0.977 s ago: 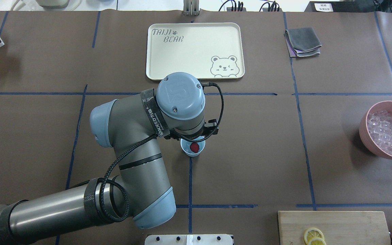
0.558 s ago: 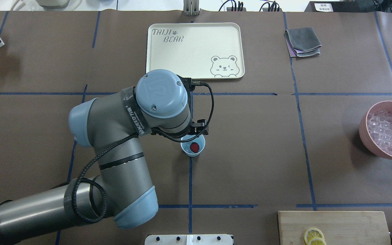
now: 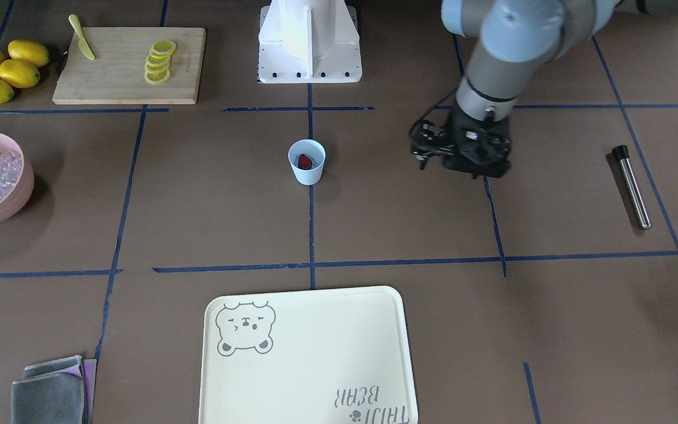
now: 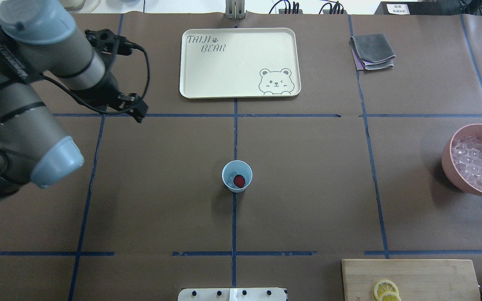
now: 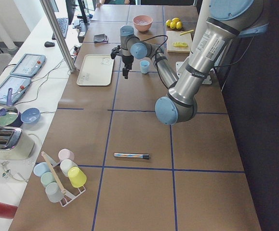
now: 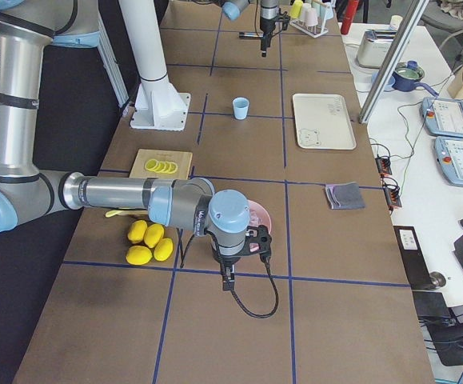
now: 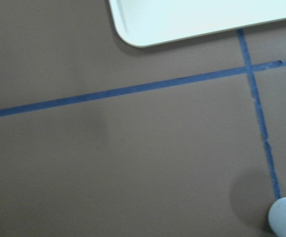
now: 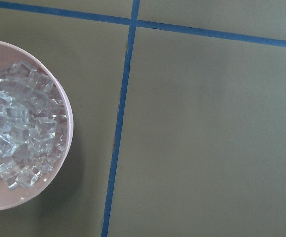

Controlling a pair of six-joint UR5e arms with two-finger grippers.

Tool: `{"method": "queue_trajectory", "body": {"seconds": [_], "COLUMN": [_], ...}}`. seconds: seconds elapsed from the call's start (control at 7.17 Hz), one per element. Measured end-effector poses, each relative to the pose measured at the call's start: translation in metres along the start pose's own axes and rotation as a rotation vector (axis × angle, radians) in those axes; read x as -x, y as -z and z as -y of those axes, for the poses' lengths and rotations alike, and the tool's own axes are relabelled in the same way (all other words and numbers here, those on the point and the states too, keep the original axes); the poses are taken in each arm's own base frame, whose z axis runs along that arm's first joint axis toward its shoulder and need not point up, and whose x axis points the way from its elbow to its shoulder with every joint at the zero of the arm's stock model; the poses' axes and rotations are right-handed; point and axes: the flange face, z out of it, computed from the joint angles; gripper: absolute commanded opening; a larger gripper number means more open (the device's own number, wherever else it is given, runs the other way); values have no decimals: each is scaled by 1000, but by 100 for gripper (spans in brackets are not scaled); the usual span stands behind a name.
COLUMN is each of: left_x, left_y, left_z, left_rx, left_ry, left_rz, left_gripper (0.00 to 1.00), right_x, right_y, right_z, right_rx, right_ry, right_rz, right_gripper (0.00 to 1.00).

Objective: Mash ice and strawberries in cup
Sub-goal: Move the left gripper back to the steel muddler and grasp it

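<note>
Matte brown paper (image 4: 308, 188), gridded with blue tape (image 4: 234, 225), lies flat under everything. The left gripper (image 4: 139, 112) hangs over bare paper near the smooth cream tray (image 4: 241, 62), well apart from the cup (image 4: 237, 176); its fingers are wide open. So are those of the right gripper (image 6: 226, 282), beside the round pink bowl (image 4: 447, 156) of glassy ice cubes (image 4: 477, 161). The tapered pale-blue plastic cup stands upright mid-table with a dark red strawberry (image 4: 239, 181) inside.

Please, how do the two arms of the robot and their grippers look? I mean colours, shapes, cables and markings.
The left arm and the right arm are round grey metal tubes with pale blue caps at the joints. A black band wraps the left arm near its wrist. The left gripper and the right gripper are black, and a black cable loops beside each.
</note>
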Motion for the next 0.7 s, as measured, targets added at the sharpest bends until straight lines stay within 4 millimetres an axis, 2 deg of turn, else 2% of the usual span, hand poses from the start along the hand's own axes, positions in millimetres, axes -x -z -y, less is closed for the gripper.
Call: {"method": "queue_trajectory", "body": {"seconds": [0.14,0.28,0.42,0.56,0.7], "left_x": [79,149,208,257,289], "left_y": [16,32,40,40,36], "left_z": [2,-3,-16,-34,-53], "left_rx": [6,7,14,28,46], "left_ry": [-38,-54,-52,-42,-28], "left_rz": [10,20,32,36,32], "left_gripper": [100,100,100,100,100], "right_x": [0,0,0,-1,-5], "right_y": [0,0,0,1,2], "right_z": [0,0,2,8,21], "right_rx": [0,0,-1,-2,-4], "right_ry": [0,1,1,2,4], "right_rz": [0,0,-1,-2,-3], "right_gripper": [100,100,100,100,100]}}
